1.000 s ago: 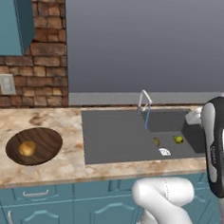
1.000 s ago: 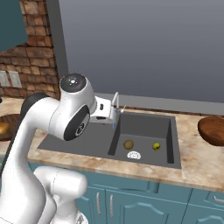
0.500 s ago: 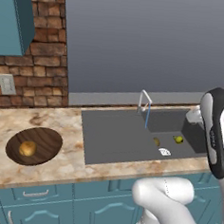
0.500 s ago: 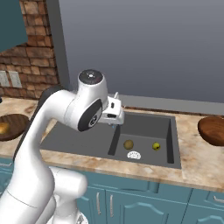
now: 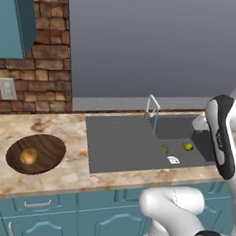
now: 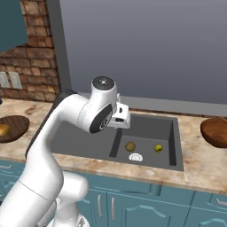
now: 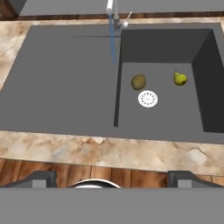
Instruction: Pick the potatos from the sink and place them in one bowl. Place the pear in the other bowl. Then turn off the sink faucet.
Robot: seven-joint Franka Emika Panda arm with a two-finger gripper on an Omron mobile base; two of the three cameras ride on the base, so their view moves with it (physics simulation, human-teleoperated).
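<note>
Down in the deep well of the sink [image 7: 65,78] we saw one olive-green potato [image 7: 138,81] and the small yellow-green pear [image 7: 180,78], near the white drain [image 7: 148,99] but not touching each other. Over on the counter [image 5: 60,170] the dark brown bowl [image 5: 47,147] already held a golden potato [image 5: 29,156], so we judged one part done. We still had the second potato, the pear and the faucet [image 7: 114,13] to do; a thin blue stream ran from it. The reddish bowl [image 6: 215,131] sat cut off at the picture edge, and we could not see inside it. Our pincer [image 7: 109,177] hung high over the sink, holding nothing. Only its tips peeked up, set far apart, so we judged it wide.
</note>
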